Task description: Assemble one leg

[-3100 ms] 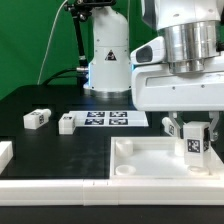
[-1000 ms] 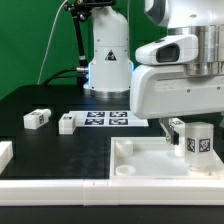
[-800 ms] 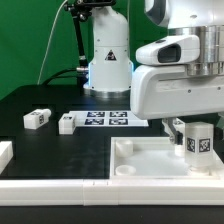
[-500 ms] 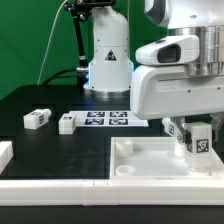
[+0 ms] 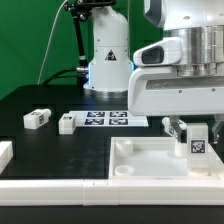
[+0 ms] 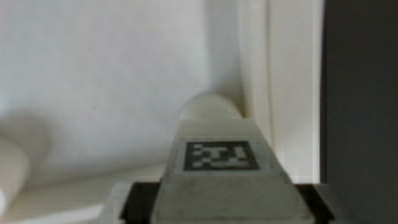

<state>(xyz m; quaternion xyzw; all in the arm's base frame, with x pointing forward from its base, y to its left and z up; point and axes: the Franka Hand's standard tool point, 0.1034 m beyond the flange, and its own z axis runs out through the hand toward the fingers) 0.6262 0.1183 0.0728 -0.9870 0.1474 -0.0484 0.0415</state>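
White leg stands upright at the panel's corner, pinched between the gripper's jaws. Held vertical, I judge, so it seats squarely there.

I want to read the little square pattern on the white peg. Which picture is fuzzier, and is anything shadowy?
Wrist view: soft and blurry, though the peg fills much of it and its pattern is big; a grey shadow lies on the white tray beside it. Exterior view: sharper and evenly lit, but the peg looks small there.
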